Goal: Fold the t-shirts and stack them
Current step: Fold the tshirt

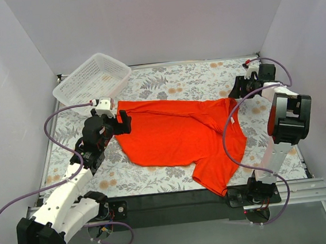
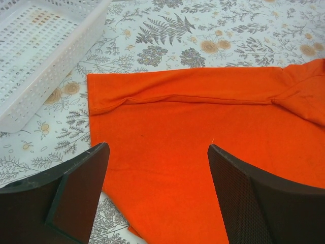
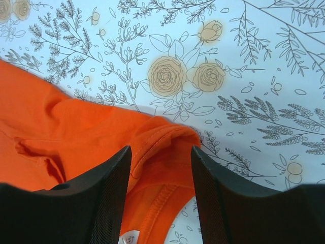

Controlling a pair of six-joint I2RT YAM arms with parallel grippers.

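One bright orange-red t-shirt (image 1: 176, 135) lies partly folded on the floral tablecloth, with a sleeve reaching toward the front edge. My left gripper (image 1: 122, 123) hovers at the shirt's left edge. In the left wrist view it (image 2: 157, 146) stands wide open over flat shirt fabric (image 2: 203, 117), nothing between its fingers. My right gripper (image 1: 237, 87) is at the shirt's far right corner. In the right wrist view it (image 3: 161, 150) is open, and the raised fold of the collar (image 3: 167, 137) sits in the gap, not pinched.
A white lattice basket (image 1: 92, 78) stands at the back left, close to the shirt's corner, and shows at the upper left of the left wrist view (image 2: 30, 56). White walls enclose the table on three sides. Purple cables loop beside both arms.
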